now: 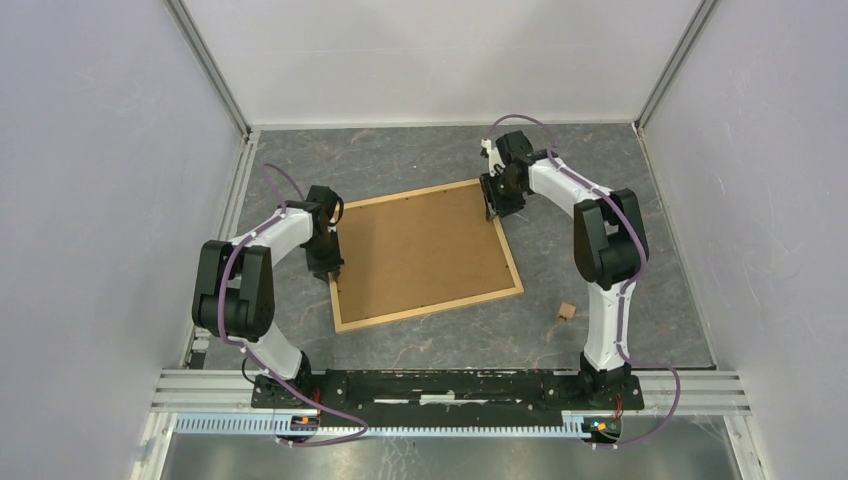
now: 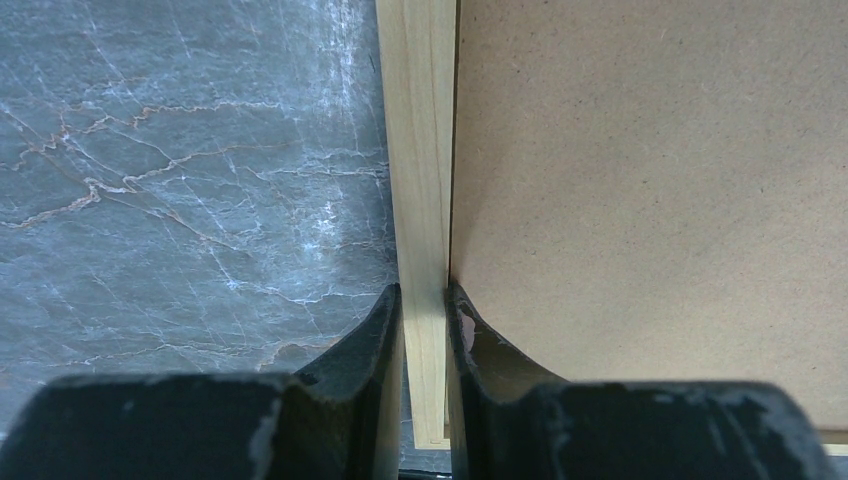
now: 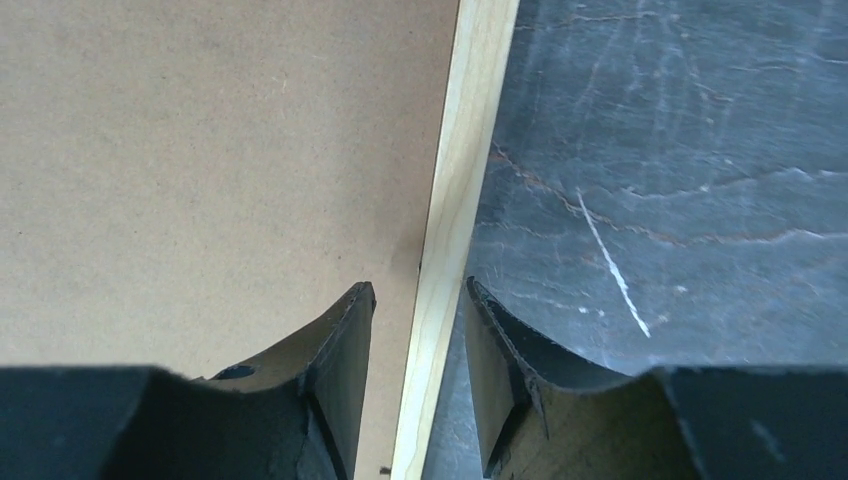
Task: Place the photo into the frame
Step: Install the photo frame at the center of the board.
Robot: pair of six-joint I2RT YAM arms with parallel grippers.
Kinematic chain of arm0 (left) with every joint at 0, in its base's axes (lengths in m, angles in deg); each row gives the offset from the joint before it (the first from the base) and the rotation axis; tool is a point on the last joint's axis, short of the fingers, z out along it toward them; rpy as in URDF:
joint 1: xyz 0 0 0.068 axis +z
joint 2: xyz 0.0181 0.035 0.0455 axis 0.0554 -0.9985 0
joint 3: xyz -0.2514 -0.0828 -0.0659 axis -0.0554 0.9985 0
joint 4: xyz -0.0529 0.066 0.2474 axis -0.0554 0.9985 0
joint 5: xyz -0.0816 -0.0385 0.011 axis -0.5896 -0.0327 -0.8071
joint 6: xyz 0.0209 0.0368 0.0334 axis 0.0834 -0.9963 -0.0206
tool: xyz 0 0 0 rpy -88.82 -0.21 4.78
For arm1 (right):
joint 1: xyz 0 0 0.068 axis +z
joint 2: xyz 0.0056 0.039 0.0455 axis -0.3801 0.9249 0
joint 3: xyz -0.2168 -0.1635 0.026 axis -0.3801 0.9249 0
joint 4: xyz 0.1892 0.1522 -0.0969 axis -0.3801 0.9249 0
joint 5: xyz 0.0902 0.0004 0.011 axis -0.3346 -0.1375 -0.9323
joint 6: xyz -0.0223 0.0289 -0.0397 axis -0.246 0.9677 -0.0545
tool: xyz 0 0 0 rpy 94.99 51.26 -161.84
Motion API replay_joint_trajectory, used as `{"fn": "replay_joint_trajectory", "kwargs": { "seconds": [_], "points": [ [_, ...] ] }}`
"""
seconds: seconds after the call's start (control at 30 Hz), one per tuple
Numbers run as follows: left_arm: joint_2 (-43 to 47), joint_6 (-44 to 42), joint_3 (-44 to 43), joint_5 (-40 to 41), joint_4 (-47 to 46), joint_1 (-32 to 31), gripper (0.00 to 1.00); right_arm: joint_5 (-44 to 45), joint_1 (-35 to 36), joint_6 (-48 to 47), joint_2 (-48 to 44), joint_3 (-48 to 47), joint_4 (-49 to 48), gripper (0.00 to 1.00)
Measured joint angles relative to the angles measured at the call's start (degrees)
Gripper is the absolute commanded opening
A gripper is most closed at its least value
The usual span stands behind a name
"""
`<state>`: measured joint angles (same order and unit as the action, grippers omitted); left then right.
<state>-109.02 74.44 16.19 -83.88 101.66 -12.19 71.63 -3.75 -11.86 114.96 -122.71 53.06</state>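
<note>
On the bench the frame lies back up, askew, open room on every side. The left fingers clamp its left strip; the right fingers straddle the right strip, parted.

**Both Arms Bent Inward, Grippers Low**

The white-and-black left arm folds at its black elbow and angles inward. Its black two-finger left gripper points down, with fingers pressed against both faces of an edge strip of the light wooden picture frame. The matching right arm rises from its base, bends at the elbow and extends far forward and inward. Its black right gripper straddles the opposite strip, jaws parted, one finger standing clear of the wood.
</note>
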Motion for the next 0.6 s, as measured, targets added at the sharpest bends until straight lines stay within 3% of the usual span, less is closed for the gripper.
{"fn": "replay_joint_trajectory", "kwargs": {
  "seconds": [0.6],
  "points": [
    [0.0, 0.0, 0.0, 0.0, 0.0, 0.0, 0.02, 5.3, -0.4, -0.1, -2.0, -0.3, 1.7, 0.36]
  ]
}}
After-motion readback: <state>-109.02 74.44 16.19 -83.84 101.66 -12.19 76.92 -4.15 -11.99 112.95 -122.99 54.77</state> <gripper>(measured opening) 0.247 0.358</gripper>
